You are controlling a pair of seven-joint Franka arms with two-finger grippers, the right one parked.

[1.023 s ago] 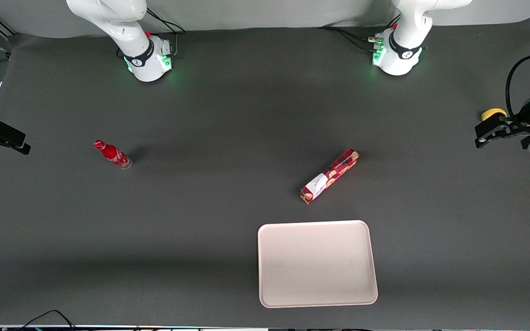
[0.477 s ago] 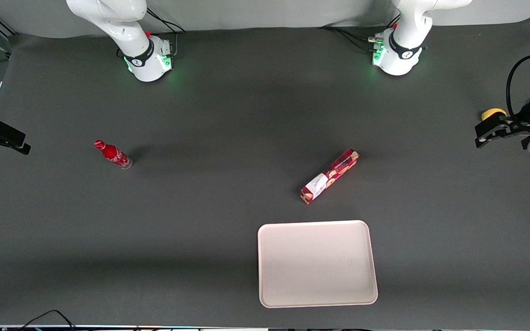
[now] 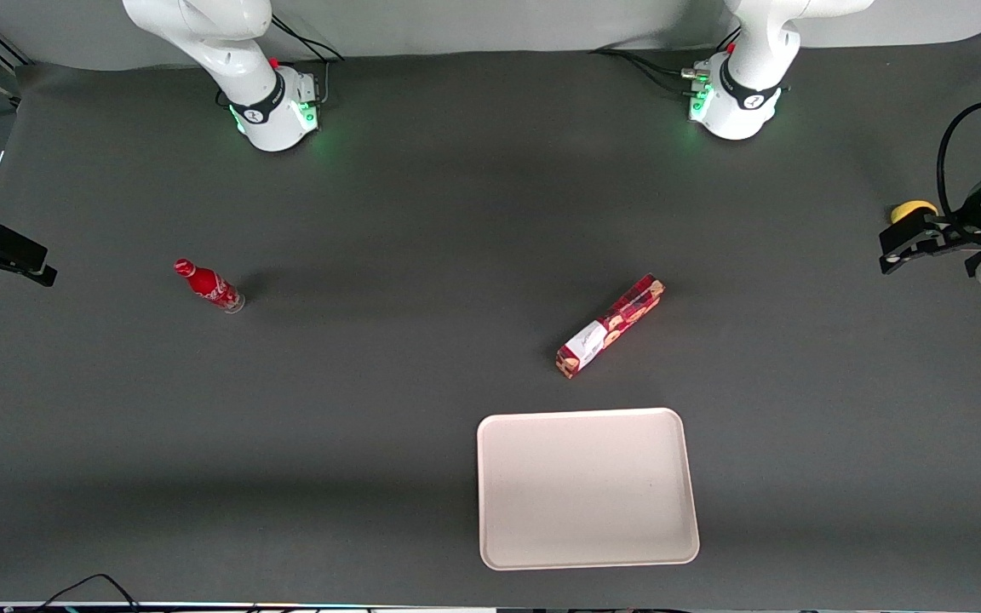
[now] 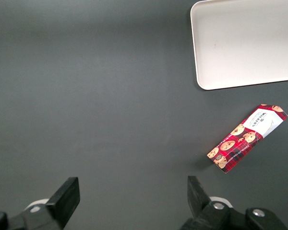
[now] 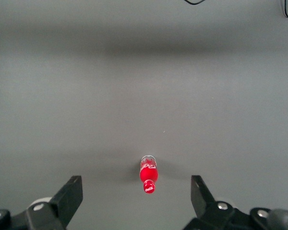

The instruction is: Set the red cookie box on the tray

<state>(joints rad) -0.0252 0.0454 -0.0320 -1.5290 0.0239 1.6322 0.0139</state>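
The red cookie box (image 3: 610, 326) lies flat and slanted on the dark table, a little farther from the front camera than the tray (image 3: 586, 487). The tray is pale cream-pink and empty. My left gripper (image 3: 892, 247) hangs high at the working arm's end of the table, well away from both. In the left wrist view its jaws (image 4: 133, 194) stand wide open and empty over bare table, with the box (image 4: 247, 139) and a corner of the tray (image 4: 245, 43) off to one side.
A small red soda bottle (image 3: 209, 286) lies toward the parked arm's end of the table; it also shows in the right wrist view (image 5: 149, 175). A yellow object (image 3: 914, 209) sits beside my gripper at the table's edge. Both arm bases stand farthest from the front camera.
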